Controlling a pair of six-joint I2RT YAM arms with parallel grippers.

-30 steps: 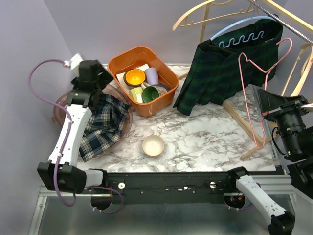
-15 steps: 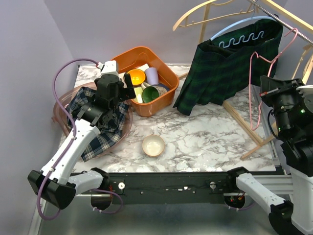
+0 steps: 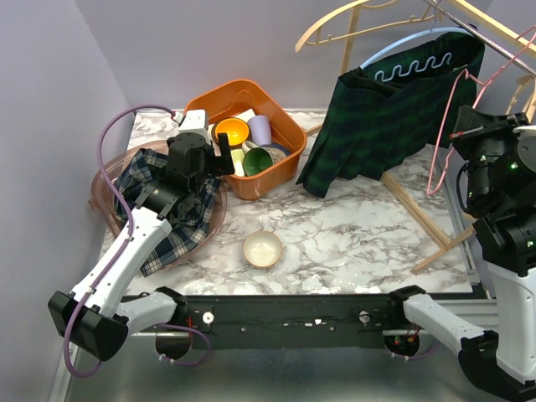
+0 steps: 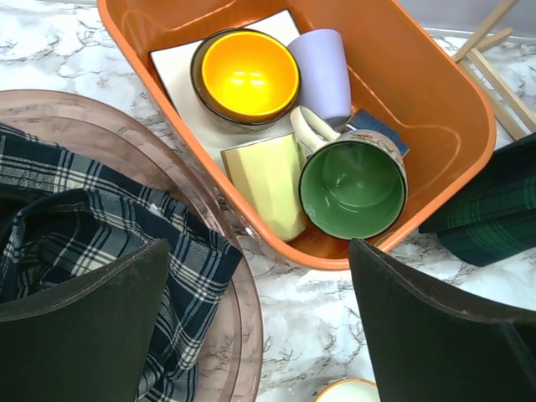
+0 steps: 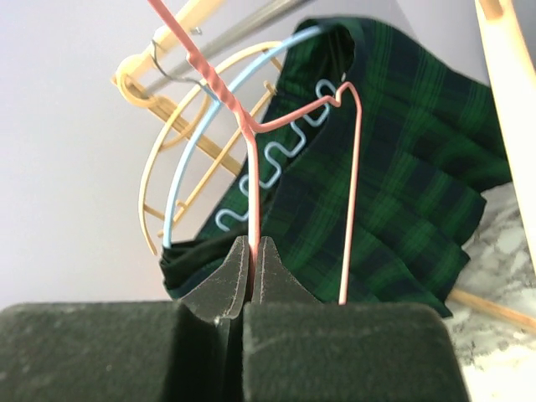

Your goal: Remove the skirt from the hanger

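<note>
A dark green plaid skirt (image 3: 394, 117) hangs on a light blue hanger (image 3: 402, 42) on the rack at the back right; both also show in the right wrist view, the skirt (image 5: 402, 193) and the hanger (image 5: 180, 167). My right gripper (image 3: 462, 138) is shut on a bare pink wire hanger (image 3: 442, 146), gripping one of its side wires just in front of the green skirt. A blue-and-white plaid skirt (image 3: 172, 209) lies in a pinkish basin (image 3: 219, 219) at the left. My left gripper (image 3: 221, 157) is open and empty (image 4: 260, 251) above the basin's edge.
An orange tub (image 3: 201, 113) holds a yellow bowl (image 4: 249, 75), a green mug (image 4: 352, 188) and a lilac cup (image 4: 322, 71). A small cream bowl (image 3: 262, 249) sits on the marble. Wooden hangers (image 3: 335, 21) and the rack's wooden legs (image 3: 419, 209) stand at the right.
My left arm swung from the far left to over the basin beside the orange tub. My right gripper raised the pink hanger up toward the rail.
</note>
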